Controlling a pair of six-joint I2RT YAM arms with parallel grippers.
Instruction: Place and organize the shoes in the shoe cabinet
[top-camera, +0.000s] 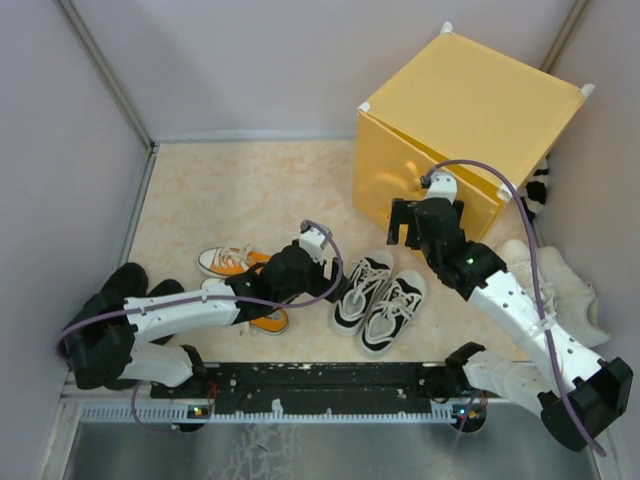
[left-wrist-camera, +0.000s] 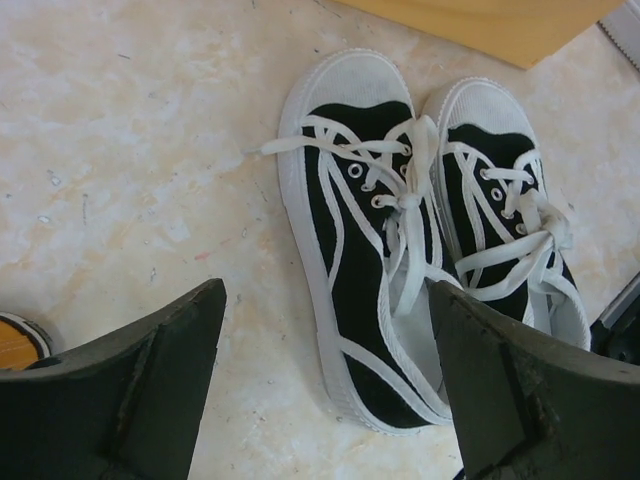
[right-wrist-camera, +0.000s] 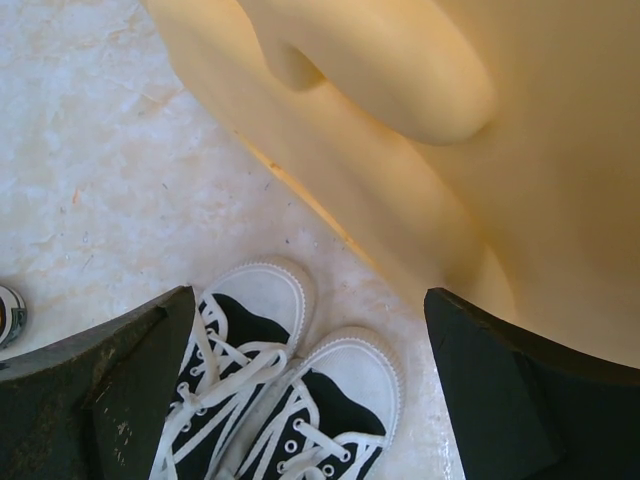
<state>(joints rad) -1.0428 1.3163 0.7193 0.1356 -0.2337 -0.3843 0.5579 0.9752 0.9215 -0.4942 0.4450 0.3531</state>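
Observation:
The yellow shoe cabinet (top-camera: 470, 100) stands at the back right, its front door (top-camera: 400, 175) facing the shoes. In the right wrist view the door (right-wrist-camera: 560, 200) and its rounded handle (right-wrist-camera: 400, 70) fill the top. The black-and-white pair (top-camera: 378, 298) lies side by side in front of it. My right gripper (top-camera: 422, 225) is open and empty, just before the door and above the pair's toes (right-wrist-camera: 300, 400). My left gripper (top-camera: 330, 268) is open and empty, over the heel of the left black-and-white shoe (left-wrist-camera: 360, 250). The orange shoes (top-camera: 232, 260) lie partly under my left arm. The off-white shoes (top-camera: 560, 280) lie at the right.
Grey walls close in the floor on the left, back and right. A black-and-white striped thing (top-camera: 538, 190) shows behind the cabinet's right corner. The black base rail (top-camera: 320, 380) runs along the near edge. Bare marbled floor (top-camera: 250, 190) lies left of the cabinet.

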